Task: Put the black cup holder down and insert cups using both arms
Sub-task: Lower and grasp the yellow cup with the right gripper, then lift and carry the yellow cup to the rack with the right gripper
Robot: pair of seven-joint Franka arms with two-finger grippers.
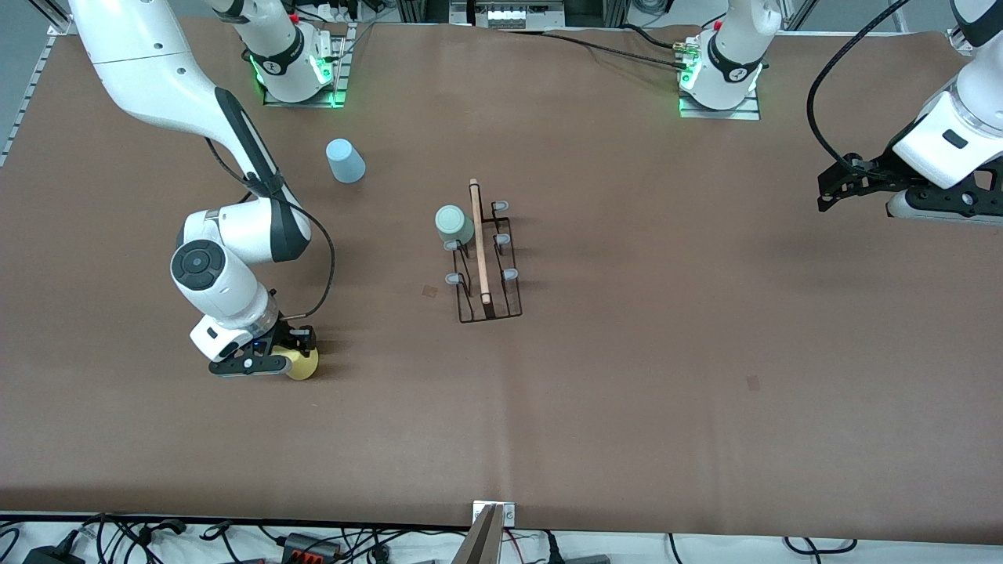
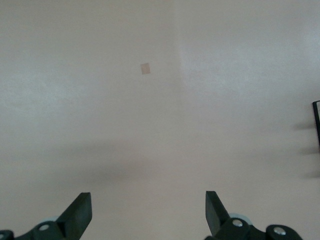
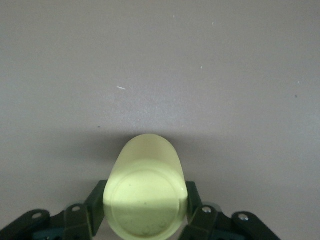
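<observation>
The black cup holder (image 1: 501,301) stands at the table's middle, its wooden rod (image 1: 479,239) along the top. The mint green cup (image 1: 454,225) sits upturned on a peg on the rack's side toward the right arm. The light blue cup (image 1: 345,160) stands upturned on the table near the right arm's base. My right gripper (image 1: 294,354) is low at the table, shut on the yellow cup (image 1: 304,365); in the right wrist view the fingers (image 3: 95,207) press both sides of the cup (image 3: 145,170). My left gripper (image 1: 832,188) waits open and empty over the left arm's end of the table. It also shows in the left wrist view (image 2: 148,210), with the rack's edge (image 2: 317,120) at that view's border.
Small tape marks lie on the brown table cover (image 1: 429,291) (image 1: 752,382), one in the left wrist view (image 2: 145,68). A metal clamp (image 1: 494,517) sits at the table's edge nearest the camera, with cables (image 1: 313,540) below it.
</observation>
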